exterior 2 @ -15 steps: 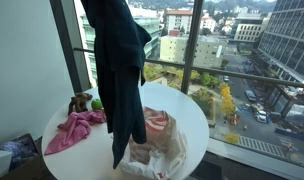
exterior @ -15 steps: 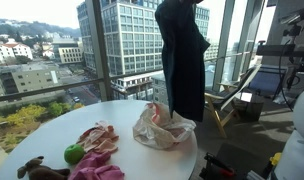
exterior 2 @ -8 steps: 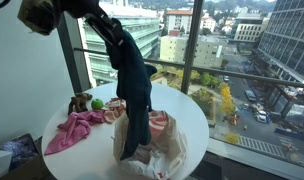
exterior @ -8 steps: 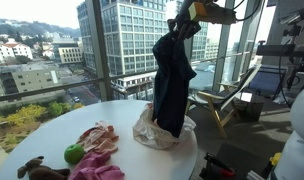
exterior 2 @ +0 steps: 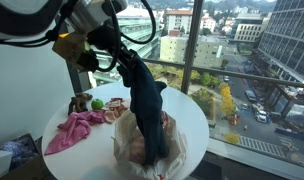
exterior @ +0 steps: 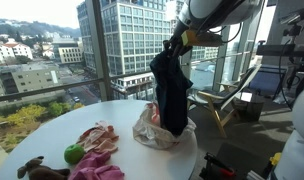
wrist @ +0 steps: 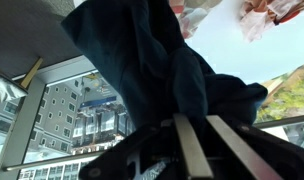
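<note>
My gripper (exterior: 173, 46) (exterior 2: 122, 52) (wrist: 204, 140) is shut on a dark navy garment (exterior: 172, 90) (exterior 2: 148, 115) (wrist: 142, 70). The garment hangs from the jaws, and its lower end reaches into a crumpled white plastic bag (exterior: 152, 130) (exterior 2: 172, 150) on the round white table (exterior: 122, 160) (exterior 2: 197, 125). In the wrist view the cloth fills the middle of the picture and the two finger pads sit close together with fabric pinched between them.
A pink cloth (exterior: 97, 170) (exterior 2: 72, 130), a peach cloth (exterior: 97, 138), a green apple (exterior: 73, 154) and a brown plush toy (exterior: 37, 170) (exterior 2: 82, 101) lie on the table. Floor-to-ceiling windows with frames stand behind it. A chair and desk (exterior: 247, 95) stand beside it.
The arm has come down and into view, lowering the dark garment so its bottom now hangs inside the white bag.
</note>
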Tool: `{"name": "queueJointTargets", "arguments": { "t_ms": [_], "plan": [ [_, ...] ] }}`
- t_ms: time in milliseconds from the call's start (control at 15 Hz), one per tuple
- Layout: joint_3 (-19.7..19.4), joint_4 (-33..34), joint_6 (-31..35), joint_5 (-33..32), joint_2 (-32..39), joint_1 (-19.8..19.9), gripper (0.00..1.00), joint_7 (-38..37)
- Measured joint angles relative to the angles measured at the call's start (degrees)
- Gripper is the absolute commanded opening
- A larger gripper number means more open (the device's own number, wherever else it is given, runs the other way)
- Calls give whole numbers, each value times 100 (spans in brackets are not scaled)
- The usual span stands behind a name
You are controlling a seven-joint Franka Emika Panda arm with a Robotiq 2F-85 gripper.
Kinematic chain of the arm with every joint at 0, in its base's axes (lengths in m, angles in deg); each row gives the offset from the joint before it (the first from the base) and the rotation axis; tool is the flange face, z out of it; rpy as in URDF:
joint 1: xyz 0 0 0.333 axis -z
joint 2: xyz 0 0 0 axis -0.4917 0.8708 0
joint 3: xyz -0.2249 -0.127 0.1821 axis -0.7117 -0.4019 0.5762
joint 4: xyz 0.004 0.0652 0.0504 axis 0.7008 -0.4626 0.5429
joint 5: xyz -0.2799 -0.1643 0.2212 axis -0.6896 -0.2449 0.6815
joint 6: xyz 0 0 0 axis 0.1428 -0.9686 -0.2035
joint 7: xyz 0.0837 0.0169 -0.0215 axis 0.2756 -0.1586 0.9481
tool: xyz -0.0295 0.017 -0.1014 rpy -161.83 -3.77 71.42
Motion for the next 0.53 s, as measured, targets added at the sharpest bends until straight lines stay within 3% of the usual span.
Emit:
{"name": "queueJointTargets", "arguments": {
  "t_ms": [267,533],
  "plan": [
    [-76,-67,1005,186,1191,-323,3,43],
    [-80,-66,1512,180,2334,5,3,55]
  ]
}}
